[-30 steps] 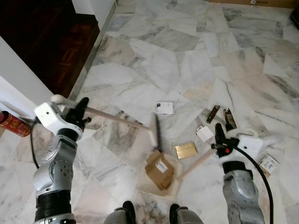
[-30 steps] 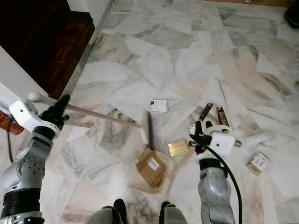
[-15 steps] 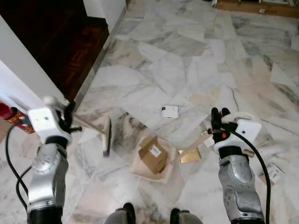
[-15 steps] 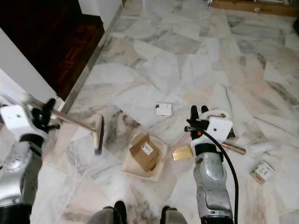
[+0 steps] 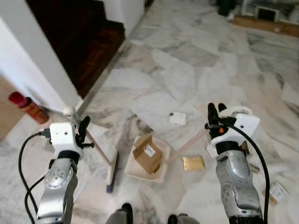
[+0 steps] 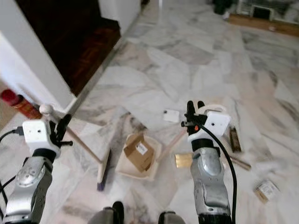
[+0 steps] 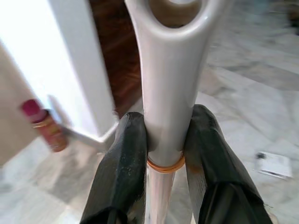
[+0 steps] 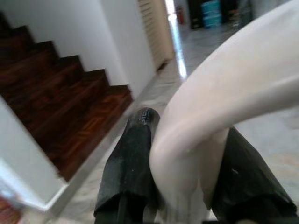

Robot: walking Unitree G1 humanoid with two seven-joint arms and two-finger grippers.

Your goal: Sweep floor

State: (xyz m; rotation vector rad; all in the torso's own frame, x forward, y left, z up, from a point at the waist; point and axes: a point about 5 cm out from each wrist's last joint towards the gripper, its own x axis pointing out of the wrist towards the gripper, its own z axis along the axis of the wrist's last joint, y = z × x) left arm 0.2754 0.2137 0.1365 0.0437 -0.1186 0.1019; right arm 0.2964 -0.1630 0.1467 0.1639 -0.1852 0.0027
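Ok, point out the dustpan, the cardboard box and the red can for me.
dustpan (image 5: 133, 171), left eye view, bare front rim.
box (image 5: 149, 157), left eye view, its top face.
red can (image 5: 29, 107), left eye view, middle of its body.

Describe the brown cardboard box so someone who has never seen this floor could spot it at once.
On the marble floor just ahead of the robot's feet lies a cream dustpan, right of the broom. The cardboard box sits inside it: the bulkiest piece of litter, brown with open flaps and a white label, unlike the flat gold packet nearby.

Home hallway w/ white marble floor (image 5: 187, 70); dark wooden staircase (image 5: 79, 42) at far left, beside a white wall (image 5: 28, 60).
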